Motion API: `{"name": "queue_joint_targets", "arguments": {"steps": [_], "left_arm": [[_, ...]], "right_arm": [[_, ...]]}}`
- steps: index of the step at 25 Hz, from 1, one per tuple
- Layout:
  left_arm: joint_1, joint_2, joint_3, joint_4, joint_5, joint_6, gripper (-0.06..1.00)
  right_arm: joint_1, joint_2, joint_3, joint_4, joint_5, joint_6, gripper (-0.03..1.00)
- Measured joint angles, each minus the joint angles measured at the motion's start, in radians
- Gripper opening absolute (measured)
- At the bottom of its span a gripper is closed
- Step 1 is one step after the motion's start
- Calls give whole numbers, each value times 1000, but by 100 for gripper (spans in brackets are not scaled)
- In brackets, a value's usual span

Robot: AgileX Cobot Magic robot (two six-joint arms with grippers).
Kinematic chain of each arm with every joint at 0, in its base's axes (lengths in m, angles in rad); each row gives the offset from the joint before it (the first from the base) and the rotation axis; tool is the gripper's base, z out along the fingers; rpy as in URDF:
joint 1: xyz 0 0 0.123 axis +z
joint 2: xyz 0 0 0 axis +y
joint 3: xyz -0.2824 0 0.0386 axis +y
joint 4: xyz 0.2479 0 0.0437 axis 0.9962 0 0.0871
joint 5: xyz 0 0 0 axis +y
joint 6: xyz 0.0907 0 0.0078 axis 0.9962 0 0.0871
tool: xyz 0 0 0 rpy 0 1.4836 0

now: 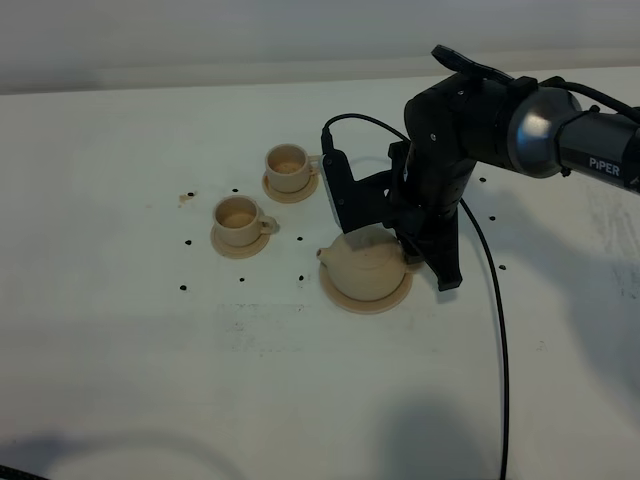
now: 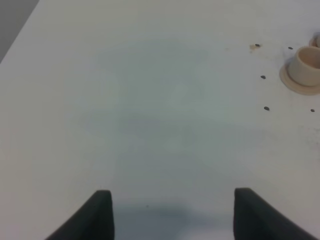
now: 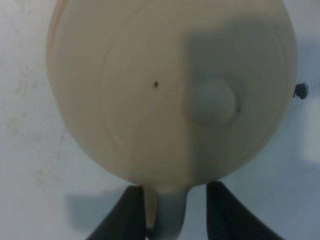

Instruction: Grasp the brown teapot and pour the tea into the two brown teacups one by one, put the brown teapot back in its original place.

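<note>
Between the right gripper's point(image 3: 174, 192) fingers stood the brown teapot's point(image 1: 362, 268) loop handle point(image 3: 167, 215), one finger against it, a gap beside the other; whether they pinched it I could not tell. The teapot sat on its coaster point(image 1: 366, 306), spout point(image 1: 323, 253) aimed away from that arm toward the nearer teacup point(image 1: 238, 215), the farther teacup point(image 1: 288, 162) behind it, bare table point(image 1: 150, 330) between. Beyond them the left gripper point(image 2: 170, 210) hung spread and empty.
</note>
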Motion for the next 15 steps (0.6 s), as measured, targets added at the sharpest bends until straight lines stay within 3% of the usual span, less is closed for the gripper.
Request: {"name": "queue_joint_targets", "arguments": {"steps": [6,15], "left_arm": [[0,0,0,0,0,0,50],[0,0,0,0,0,0,50]], "right_arm": [[0,0,0,-2,0,19,26],[0,0,0,-4,-1,29,12]]}}
